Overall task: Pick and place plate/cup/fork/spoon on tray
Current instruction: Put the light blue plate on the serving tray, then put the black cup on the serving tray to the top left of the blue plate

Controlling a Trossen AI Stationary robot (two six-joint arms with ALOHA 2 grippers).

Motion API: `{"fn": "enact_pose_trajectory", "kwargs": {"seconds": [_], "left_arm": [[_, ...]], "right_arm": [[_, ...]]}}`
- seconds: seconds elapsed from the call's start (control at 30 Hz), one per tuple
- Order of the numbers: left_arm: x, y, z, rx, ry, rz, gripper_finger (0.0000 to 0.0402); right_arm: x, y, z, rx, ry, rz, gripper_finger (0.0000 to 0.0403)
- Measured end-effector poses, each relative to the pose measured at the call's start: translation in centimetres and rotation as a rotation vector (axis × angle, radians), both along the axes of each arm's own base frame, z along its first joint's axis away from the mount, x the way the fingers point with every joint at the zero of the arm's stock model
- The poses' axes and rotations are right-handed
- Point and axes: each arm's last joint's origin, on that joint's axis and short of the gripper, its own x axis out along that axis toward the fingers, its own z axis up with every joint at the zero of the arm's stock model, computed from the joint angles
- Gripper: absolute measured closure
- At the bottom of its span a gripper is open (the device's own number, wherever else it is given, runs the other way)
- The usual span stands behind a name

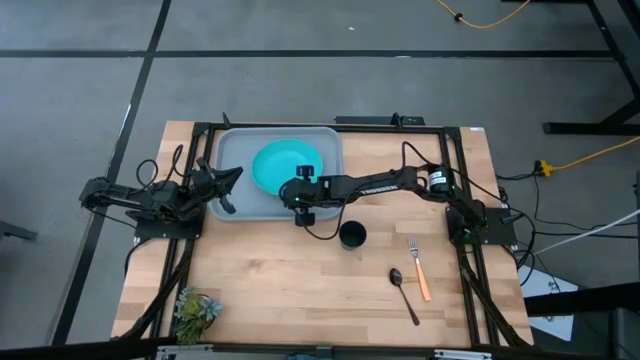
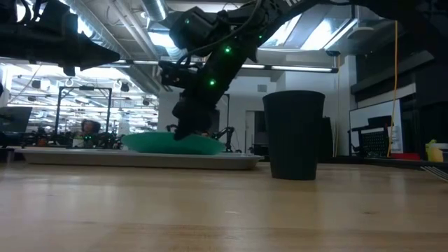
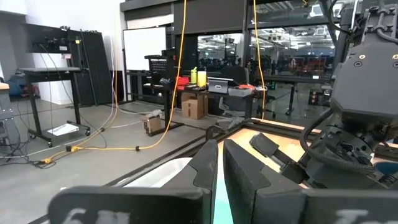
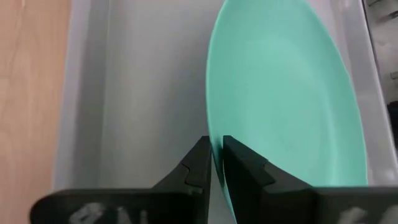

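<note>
Two arms meet at your tray (image 1: 232,150). Your right gripper (image 4: 216,163) pinches the edge of the teal plate (image 1: 283,163), which lies inside it. Your left gripper (image 1: 226,192), fingers nearly together and empty, waits at the plate's nine o'clock. Cup (image 1: 352,236), fork (image 1: 418,269) and spoon (image 1: 403,293) sit toward five o'clock.

We find open tabletop (image 1: 270,280) left of the cup (image 1: 352,236); the right arm (image 1: 375,184) (reaching over the tray (image 1: 232,150)) covers only the plate's lower right edge.
</note>
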Motion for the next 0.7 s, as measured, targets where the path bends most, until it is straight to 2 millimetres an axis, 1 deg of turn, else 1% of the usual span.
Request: {"fn": "enact_pose_trajectory", "kwargs": {"seconds": [0.2,0.37,0.57,0.7], "left_arm": [[0.0,0.0,0.0,0.0,0.0,0.0,0.0382],[0.0,0.0,0.0,0.001,0.001,0.0,0.0382],[0.0,0.0,0.0,0.002,0.002,0.0,0.0382],[0.0,0.0,0.0,0.002,0.001,0.0,0.0382]], "right_arm": [[0.1,0.0,0.0,0.011,-0.014,-0.013,0.0357],[0.1,0.4,0.1,-0.002,-0.012,0.01,0.0357],[0.7,1.2,0.5,0.004,-0.077,0.075,0.0357],[0.9,1.1,0.6,0.007,-0.099,0.08,0.0357]]}}
